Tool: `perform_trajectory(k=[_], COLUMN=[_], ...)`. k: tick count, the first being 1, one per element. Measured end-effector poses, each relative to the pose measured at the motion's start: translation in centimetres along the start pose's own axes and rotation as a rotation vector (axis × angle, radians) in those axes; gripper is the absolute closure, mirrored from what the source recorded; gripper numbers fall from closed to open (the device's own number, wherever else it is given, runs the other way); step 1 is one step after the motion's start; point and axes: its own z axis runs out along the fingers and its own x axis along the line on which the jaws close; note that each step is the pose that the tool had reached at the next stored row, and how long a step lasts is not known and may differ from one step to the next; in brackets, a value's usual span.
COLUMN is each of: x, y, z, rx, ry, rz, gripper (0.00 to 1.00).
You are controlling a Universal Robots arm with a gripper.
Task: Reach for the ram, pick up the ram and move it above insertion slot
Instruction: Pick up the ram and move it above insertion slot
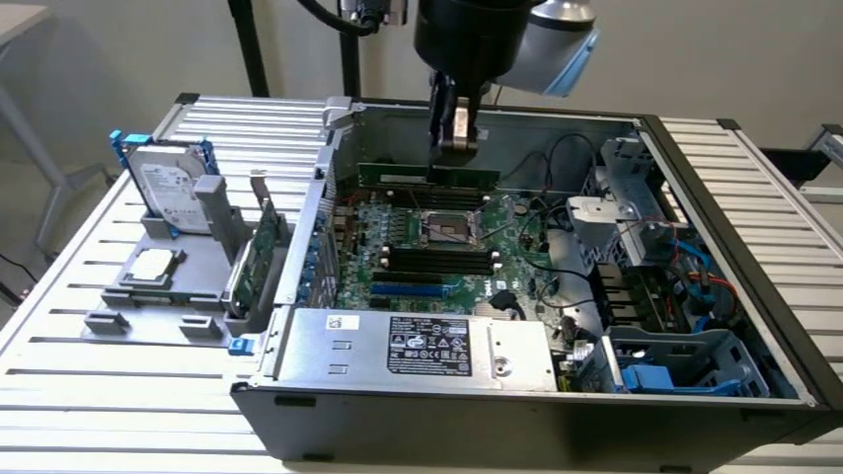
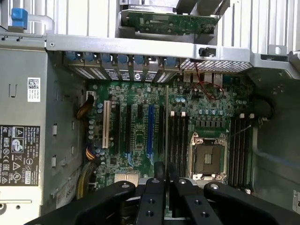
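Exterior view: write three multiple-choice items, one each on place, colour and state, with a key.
1. Where is the ram?
A. in the gripper, over the motherboard
B. in the grey holder
C. on the power supply

2. The ram's board is:
A. blue
B. red
C. green

3. The hard drive is:
A. lying flat
B. standing on edge
C. in the gripper

Key:
1 A, the gripper clamps it above the motherboard.
2 C, it is a green strip.
3 B, it stands upright in the grey holder.
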Motion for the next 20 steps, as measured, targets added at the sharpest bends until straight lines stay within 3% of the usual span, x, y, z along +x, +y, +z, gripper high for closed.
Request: perform_trajectory(k=[20], x=[-0.6], y=[-2.17], z=[0.62], rx=[0.0025], ry=[-0.0003], rz=[0.005], gripper=[0.87])
